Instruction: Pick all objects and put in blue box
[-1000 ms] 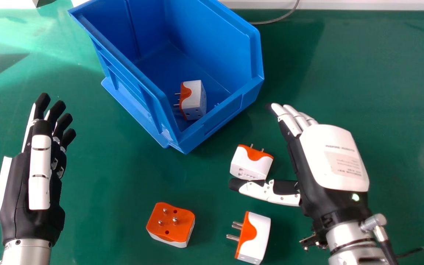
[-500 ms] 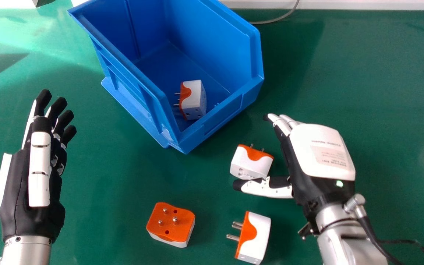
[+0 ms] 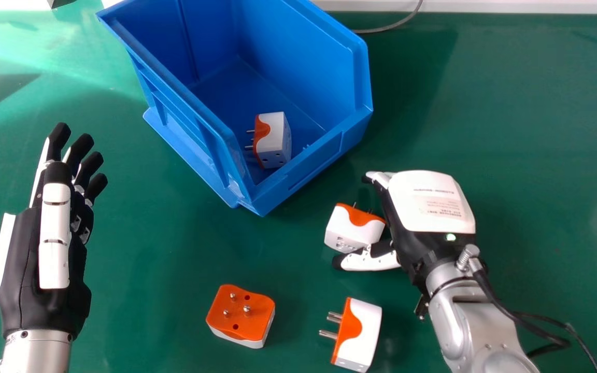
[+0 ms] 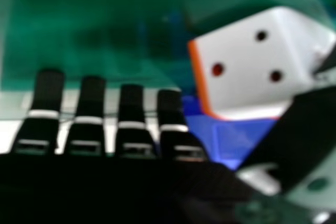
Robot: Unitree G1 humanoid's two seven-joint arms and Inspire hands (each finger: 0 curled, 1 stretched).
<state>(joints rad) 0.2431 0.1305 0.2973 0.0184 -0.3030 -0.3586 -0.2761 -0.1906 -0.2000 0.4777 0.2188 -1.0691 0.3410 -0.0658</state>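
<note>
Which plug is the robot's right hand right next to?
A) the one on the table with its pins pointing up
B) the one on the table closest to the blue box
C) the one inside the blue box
B: the right hand has its thumb along one side of the white and orange plug that sits on the green table closest to the blue box.

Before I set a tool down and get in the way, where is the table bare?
Bare table lies between the left hand and the prongs-up adapter, and right of the blue box, beyond the right hand. It is crowded around the right thumb, between two more adapters.
</note>
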